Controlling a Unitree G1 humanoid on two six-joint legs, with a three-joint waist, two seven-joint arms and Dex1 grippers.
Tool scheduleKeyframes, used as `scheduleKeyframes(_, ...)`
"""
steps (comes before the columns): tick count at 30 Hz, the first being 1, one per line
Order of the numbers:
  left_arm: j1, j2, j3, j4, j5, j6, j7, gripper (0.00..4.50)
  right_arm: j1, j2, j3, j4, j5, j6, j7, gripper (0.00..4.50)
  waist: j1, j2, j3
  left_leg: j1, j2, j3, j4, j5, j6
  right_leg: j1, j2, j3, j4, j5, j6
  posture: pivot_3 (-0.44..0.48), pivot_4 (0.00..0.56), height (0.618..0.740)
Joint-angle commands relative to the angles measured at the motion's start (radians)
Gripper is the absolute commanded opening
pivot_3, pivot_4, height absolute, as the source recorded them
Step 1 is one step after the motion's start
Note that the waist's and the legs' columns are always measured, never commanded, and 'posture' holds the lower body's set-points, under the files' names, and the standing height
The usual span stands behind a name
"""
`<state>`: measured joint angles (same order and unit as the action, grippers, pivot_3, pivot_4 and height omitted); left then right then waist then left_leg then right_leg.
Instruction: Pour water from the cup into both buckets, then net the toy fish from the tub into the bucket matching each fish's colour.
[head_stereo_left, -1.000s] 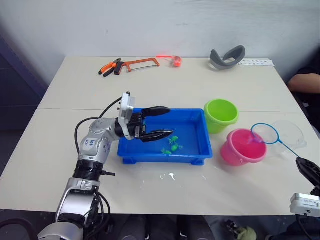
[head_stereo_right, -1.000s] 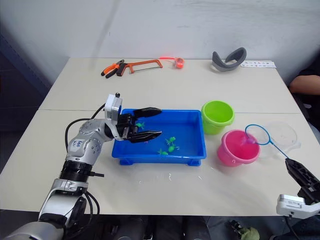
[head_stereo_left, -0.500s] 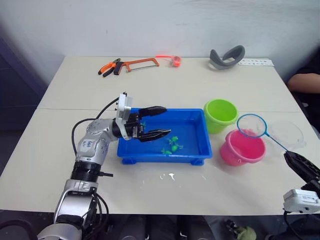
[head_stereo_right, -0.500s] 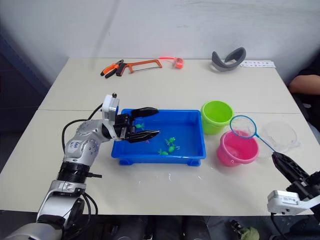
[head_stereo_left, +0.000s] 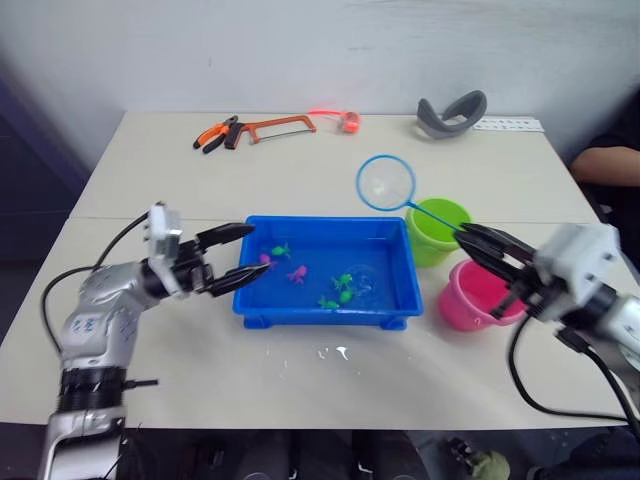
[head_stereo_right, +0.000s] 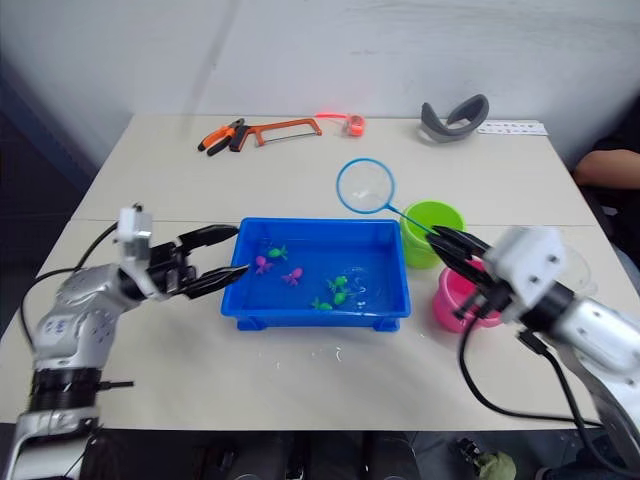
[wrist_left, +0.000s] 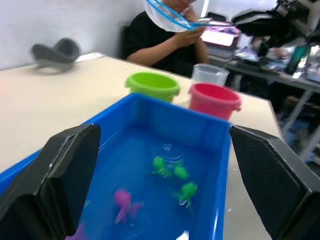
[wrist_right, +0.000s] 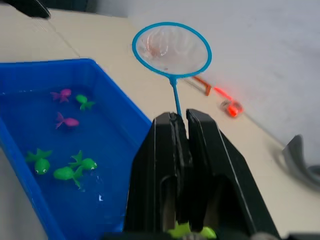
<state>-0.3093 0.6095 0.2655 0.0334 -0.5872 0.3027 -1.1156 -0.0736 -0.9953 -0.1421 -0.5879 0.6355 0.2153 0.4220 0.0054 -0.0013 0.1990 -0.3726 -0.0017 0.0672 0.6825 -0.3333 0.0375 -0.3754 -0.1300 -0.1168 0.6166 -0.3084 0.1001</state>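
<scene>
I have the right gripper (head_stereo_left: 478, 240) clamped on the net (head_stereo_left: 386, 183), raised empty over the tub's (head_stereo_left: 404, 262) far rim, left gripper (head_stereo_left: 235, 256) spread at its left end; about 6 toy fish (head_stereo_left: 344, 281) remain to sort.

Glossy plastic tub (head_stereo_left: 402, 283), seemingly fine-meshed net (head_stereo_left: 386, 184), matt tabletop (head_stereo_left: 300, 170)

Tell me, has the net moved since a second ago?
Yes. The net swung from over the pink bucket to above the tub's far rim.
</scene>
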Motion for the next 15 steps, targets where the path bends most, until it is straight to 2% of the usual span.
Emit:
scheduleKeyframes(1,0.090,0.047,0.095,-0.064,-0.010,-0.016,0.028,4.48,-0.133,0.018,0.109,0.034,-0.031,0.145,0.038,0.00,-0.004,0.000,0.000,0.000,0.000,0.000,0.000,0.000,0.000,0.000,0.000,0.000,-0.001,0.000,0.000,0.000,0.150,0.740)
scheduleKeyframes(7,0.212,0.062,0.173,-0.132,-0.044,0.012,0.079,4.48,-0.272,0.065,0.285,0.088,-0.151,0.191,0.195,0.00,0.009,0.000,0.000,-0.003,0.000,-0.002,0.000,0.000,0.001,-0.001,-0.001,-0.002,-0.003,0.000,0.000,0.000,0.150,0.740)
scheduleKeyframes(10,0.251,0.065,0.180,-0.168,-0.047,0.016,0.088,4.48,-0.322,0.103,0.346,0.109,-0.194,0.261,0.214,0.00,0.008,0.000,0.000,-0.003,0.000,-0.002,0.000,0.000,0.001,-0.001,-0.001,-0.003,-0.003,0.000,0.000,0.000,0.150,0.740)
scheduleKeyframes(15,0.290,0.074,0.172,-0.216,-0.058,0.033,0.085,4.48,-0.369,0.139,0.409,0.176,-0.352,0.252,0.230,0.00,0.007,0.000,0.000,-0.003,-0.001,-0.001,0.000,0.000,0.000,-0.001,-0.001,-0.003,-0.001,0.000,0.000,0.000,0.150,0.740)
